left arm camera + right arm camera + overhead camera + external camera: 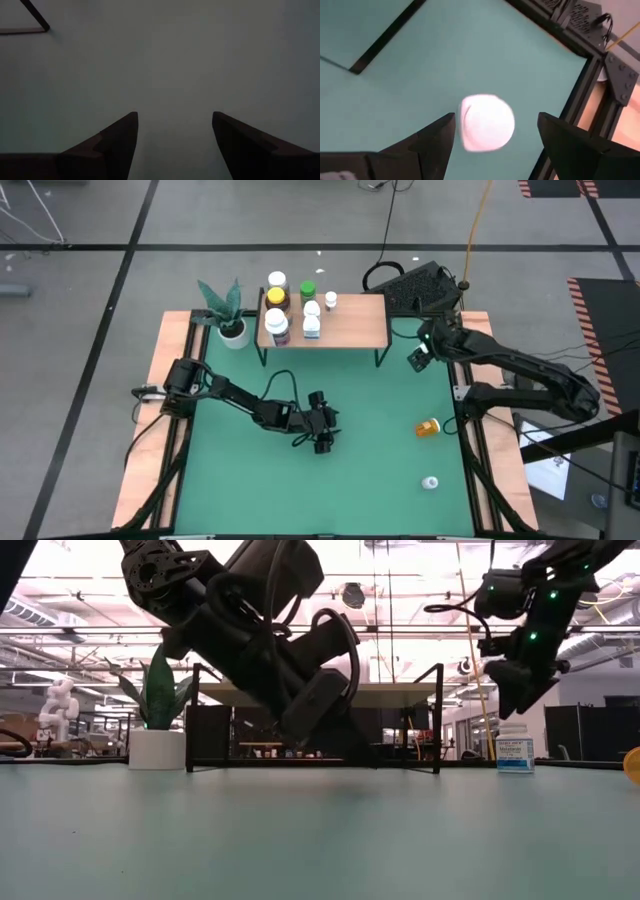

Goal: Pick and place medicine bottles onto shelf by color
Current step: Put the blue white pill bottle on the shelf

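Note:
The light-wood shelf stands at the table's far side, with several bottles on its left half, among them an amber one with a yellow cap and a green one. My right gripper is open and hangs just above a white bottle with a blue label, which stands upright on the mat to the right of the shelf. Its white cap shows between the fingers with a gap on each side. My left gripper is open and empty, low over the bare mat at the middle of the table.
An orange bottle lies on its side near the table's right edge, and a small white bottle stands nearer the front. A white pot with a green plant stands left of the shelf. The shelf's black legs stand close to my right gripper.

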